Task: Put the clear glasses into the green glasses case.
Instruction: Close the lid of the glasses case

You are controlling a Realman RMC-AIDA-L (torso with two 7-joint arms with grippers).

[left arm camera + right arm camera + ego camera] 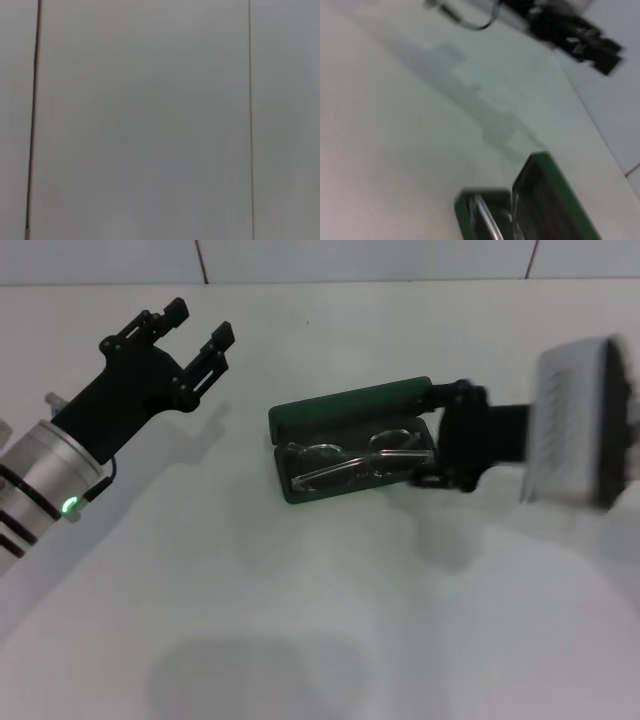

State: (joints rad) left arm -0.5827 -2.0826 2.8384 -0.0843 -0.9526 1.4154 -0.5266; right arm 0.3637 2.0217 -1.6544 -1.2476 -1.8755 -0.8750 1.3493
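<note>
The green glasses case (350, 403) lies open in the middle of the white table, its lid standing up at the back. The clear glasses (355, 462) lie inside it on the dark lining. My right gripper (440, 435) is at the case's right end, open, one finger by the lid's corner and one by the front rim, with nothing between them. The right wrist view shows the case (560, 195) and part of the glasses (485, 217) close up. My left gripper (200, 325) hangs open and raised at the far left, apart from the case.
The white table (300, 620) stretches all around the case. A tiled wall (370, 258) runs behind its far edge. The left wrist view shows only pale tiles (150, 120) with dark seams. The left arm (580, 40) appears far off in the right wrist view.
</note>
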